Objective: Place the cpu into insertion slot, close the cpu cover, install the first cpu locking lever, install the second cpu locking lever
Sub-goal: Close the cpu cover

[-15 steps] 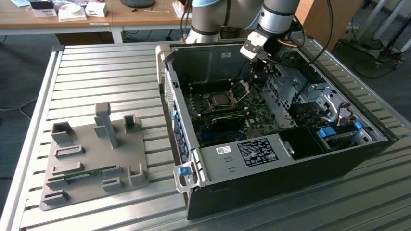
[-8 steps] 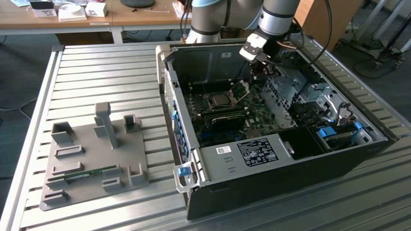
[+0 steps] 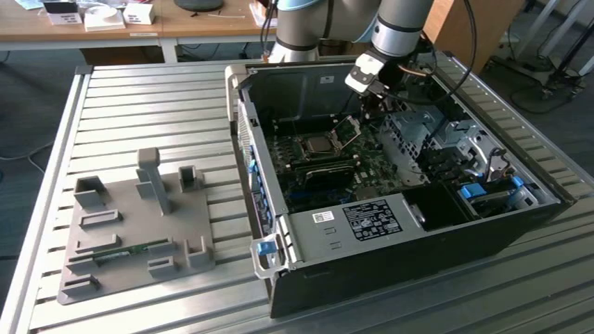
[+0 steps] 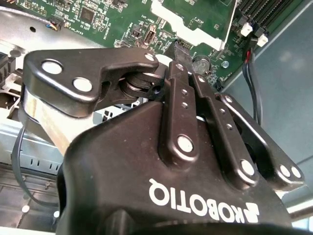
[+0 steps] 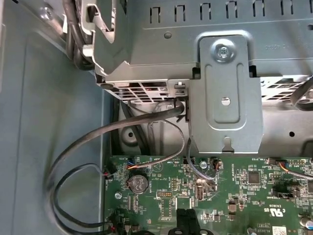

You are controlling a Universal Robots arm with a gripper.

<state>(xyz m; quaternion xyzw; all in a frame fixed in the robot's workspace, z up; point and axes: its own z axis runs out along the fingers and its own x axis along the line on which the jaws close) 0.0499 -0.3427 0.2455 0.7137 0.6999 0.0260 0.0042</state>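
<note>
In the exterior view the cpu (image 3: 318, 145), a small square with a silvery top, lies in the insertion slot (image 3: 299, 149) on the green motherboard inside the open computer case (image 3: 408, 243). The cpu cover (image 3: 348, 129) stands tilted up at the slot's right edge. My gripper (image 3: 373, 104) hangs just beyond and above the raised cover, inside the case. In the second wrist view the black fingers (image 4: 183, 93) converge, tips together, right beside the silvery cover frame (image 4: 195, 27). The first wrist view catches the gripper (image 5: 188, 219) shut over the motherboard.
A grey metal drive cage (image 3: 422, 132) (image 5: 225, 98) and black cables (image 5: 73, 166) crowd the case beside the gripper. A coin battery (image 5: 138, 183) sits on the board. A grey fixture plate (image 3: 139, 229) holding a memory stick (image 3: 130, 252) lies on the slatted table at the exterior view's left.
</note>
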